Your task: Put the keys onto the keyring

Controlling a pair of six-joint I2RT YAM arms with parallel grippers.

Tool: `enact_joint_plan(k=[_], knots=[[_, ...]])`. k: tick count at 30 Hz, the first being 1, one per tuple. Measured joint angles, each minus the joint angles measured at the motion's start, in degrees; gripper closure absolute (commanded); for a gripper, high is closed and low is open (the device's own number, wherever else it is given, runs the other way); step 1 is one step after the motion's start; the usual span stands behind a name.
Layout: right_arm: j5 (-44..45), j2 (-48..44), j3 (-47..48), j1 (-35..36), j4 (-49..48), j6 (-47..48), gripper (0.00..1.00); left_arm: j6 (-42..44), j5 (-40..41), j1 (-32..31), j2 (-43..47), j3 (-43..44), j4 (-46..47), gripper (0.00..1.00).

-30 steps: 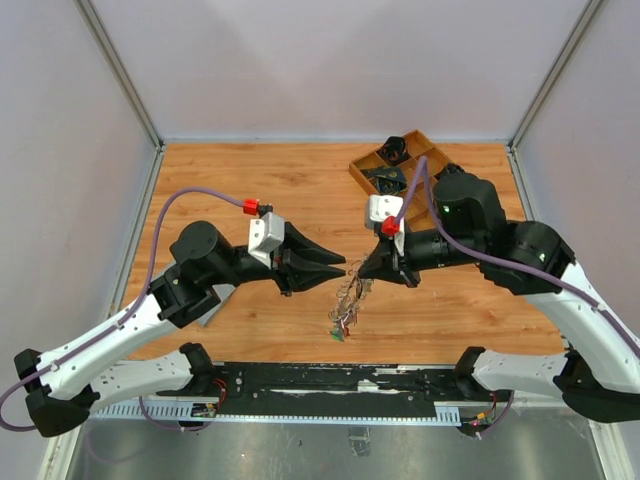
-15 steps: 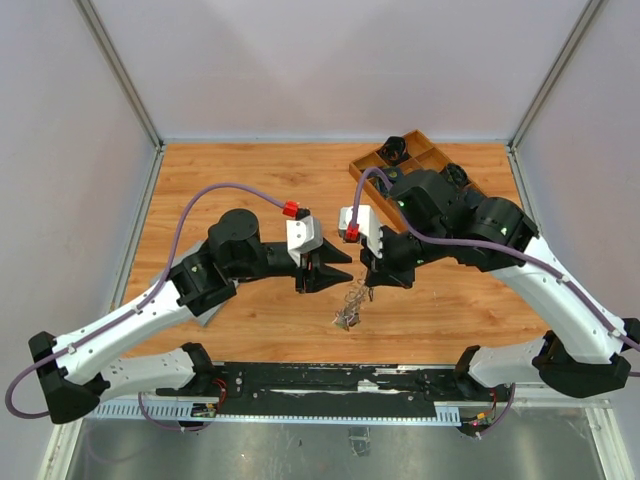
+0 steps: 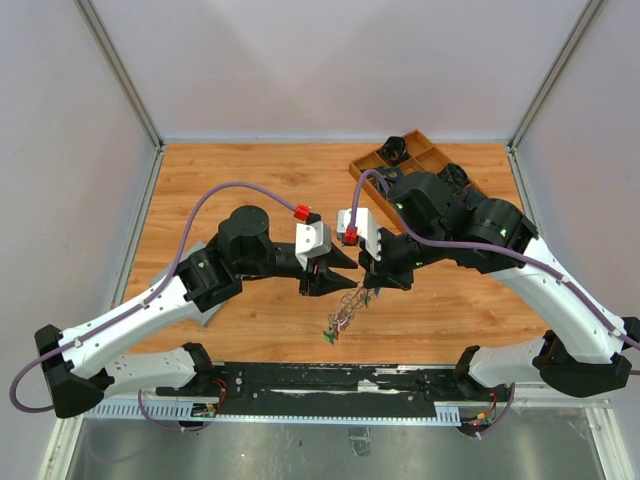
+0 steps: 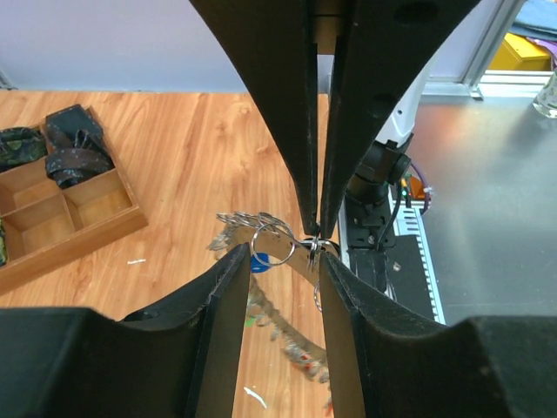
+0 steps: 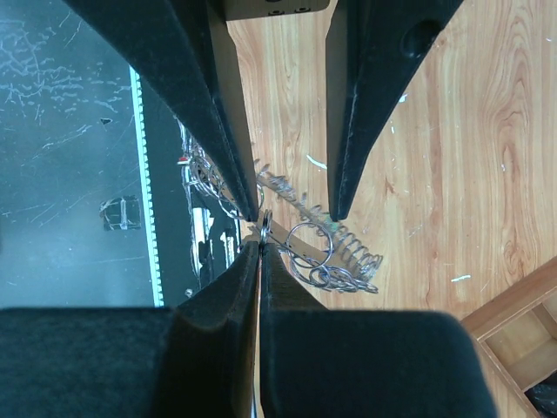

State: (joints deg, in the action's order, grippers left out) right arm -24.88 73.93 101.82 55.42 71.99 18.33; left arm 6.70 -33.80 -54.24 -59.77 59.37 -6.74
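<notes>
The keyring [image 3: 343,312], a bunch of linked silver wire rings with small coloured bits, hangs over the wood from my right gripper [image 3: 367,283], which is shut on a ring at its top. In the right wrist view that gripper [image 5: 259,246] pinches the thin ring, and the ring cluster [image 5: 346,261] trails to the right. My left gripper [image 3: 345,270] faces it tip to tip, open. In the left wrist view its jaws [image 4: 278,254] stand apart around a small split ring [image 4: 272,242] with a blue tag [image 4: 258,262]. I cannot tell whether the ring touches the pads.
A wooden compartment tray [image 3: 432,152] with dark items sits at the back right, also seen in the left wrist view [image 4: 104,228]. The black rail [image 3: 330,385] runs along the near edge, just below the hanging rings.
The left arm has moved a little, its tips still close to the right gripper's, and its jaws have widened. The right arm shifted left early on; the keyring still hangs from it.
</notes>
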Motion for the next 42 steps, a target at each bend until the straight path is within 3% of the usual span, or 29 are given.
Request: enact_joint_plan(k=[10,14,20,24,33,42], knots=[[0.0,0.0,-0.1,0.0,-1.3,0.0,0.99,0.9,-0.5,-0.8,-0.6,0.0,-0.3,0.68],[0.1,0.0,-0.1,0.0,-1.4,0.0,0.99,1.1,-0.7,-0.8,-1.5,0.1,-0.3,0.77],[0.5,-0.1,-0.1,0.0,-1.7,0.0,0.99,1.3,-1.1,-1.1,-1.6,0.3,-0.6,0.99],[1.0,-0.1,-0.2,0.0,-1.9,-0.1,0.99,1.7,-1.3,-1.1,-1.6,0.4,-1.1,0.99],[4.2,-5.2,-4.7,0.0,-9.4,-2.3,0.64,0.2,2.3,-1.2,0.2,-1.1,-0.6,0.99],[12.1,-21.7,-18.9,0.0,-28.5,-11.0,0.59,-6.6,8.7,-1.3,5.5,-8.4,5.7,1.00]])
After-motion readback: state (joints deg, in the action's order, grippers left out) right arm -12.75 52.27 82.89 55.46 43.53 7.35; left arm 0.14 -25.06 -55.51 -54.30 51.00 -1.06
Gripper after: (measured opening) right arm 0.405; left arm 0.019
